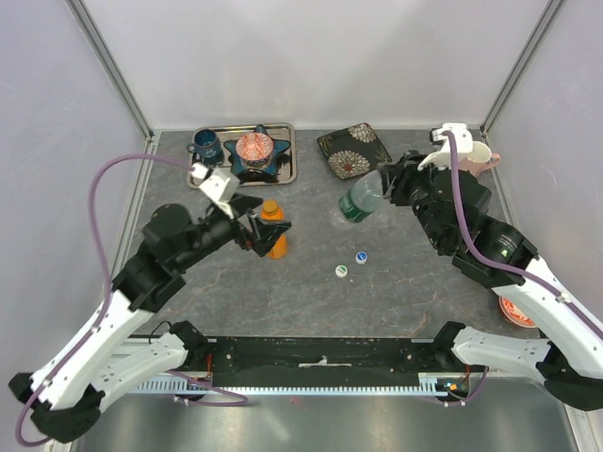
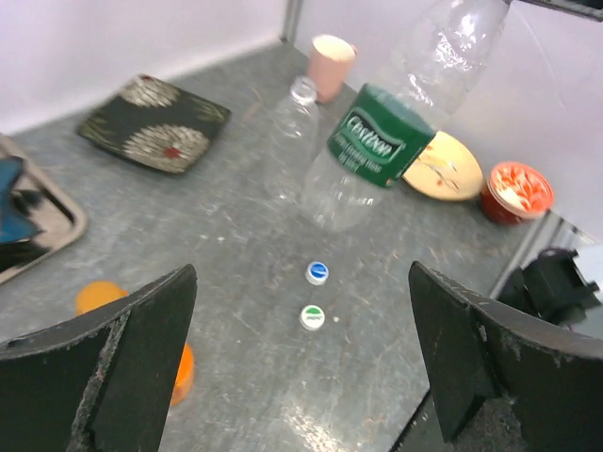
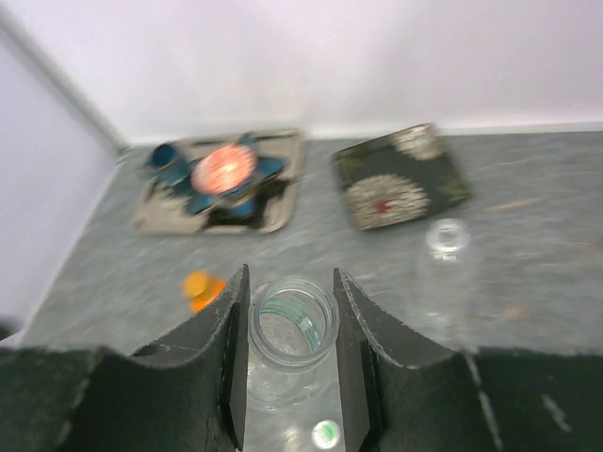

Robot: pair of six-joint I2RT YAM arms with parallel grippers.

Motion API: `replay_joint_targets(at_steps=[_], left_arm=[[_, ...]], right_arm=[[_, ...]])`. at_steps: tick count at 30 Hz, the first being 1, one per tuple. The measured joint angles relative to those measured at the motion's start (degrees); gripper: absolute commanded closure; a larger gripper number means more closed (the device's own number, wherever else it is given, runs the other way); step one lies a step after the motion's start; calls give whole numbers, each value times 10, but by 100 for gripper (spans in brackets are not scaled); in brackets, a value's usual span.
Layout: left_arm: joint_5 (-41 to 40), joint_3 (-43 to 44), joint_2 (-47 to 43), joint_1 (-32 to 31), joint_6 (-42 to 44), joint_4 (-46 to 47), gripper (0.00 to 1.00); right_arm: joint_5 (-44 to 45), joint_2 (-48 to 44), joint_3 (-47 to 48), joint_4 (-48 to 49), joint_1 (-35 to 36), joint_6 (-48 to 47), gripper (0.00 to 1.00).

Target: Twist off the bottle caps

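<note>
My right gripper (image 1: 382, 184) is shut on the neck of a clear bottle with a green label (image 1: 359, 201) and holds it tilted above the table. Its mouth (image 3: 292, 325) is open between the fingers. A second clear bottle (image 2: 292, 132) stands uncapped on the table; it also shows in the right wrist view (image 3: 445, 254). A green cap (image 1: 341, 270) and a blue cap (image 1: 361, 256) lie loose on the table. An orange bottle (image 1: 273, 231) stands upright with its orange cap on. My left gripper (image 1: 262, 233) is open well above the table; its left finger partly hides the bottle (image 2: 184, 372).
A metal tray (image 1: 285, 169) with a blue cup, a blue star dish and a red bowl stands at the back left. A dark floral plate (image 1: 353, 151) is at the back middle. A pink cup (image 2: 330, 61), a yellowish plate (image 2: 443, 165) and a red bowl (image 2: 516, 188) are to the right.
</note>
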Motion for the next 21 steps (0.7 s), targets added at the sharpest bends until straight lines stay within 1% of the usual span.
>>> replay_joint_targets(at_steps=[5, 8, 11, 16, 21], left_arm=[[-81, -33, -97, 0, 2, 3, 1], [-97, -49, -120, 0, 2, 11, 1], [-101, -64, -121, 0, 2, 11, 1], [-103, -76, -117, 0, 0, 10, 1], [-100, -85, -116, 0, -7, 10, 1]], right_arm=[[178, 8, 14, -6, -2, -43, 100], [279, 31, 16, -5, -8, -73, 100], [350, 57, 16, -5, -20, -91, 100], [422, 79, 7, -2, -59, -83, 100], [450, 117, 7, 10, -117, -54, 100]])
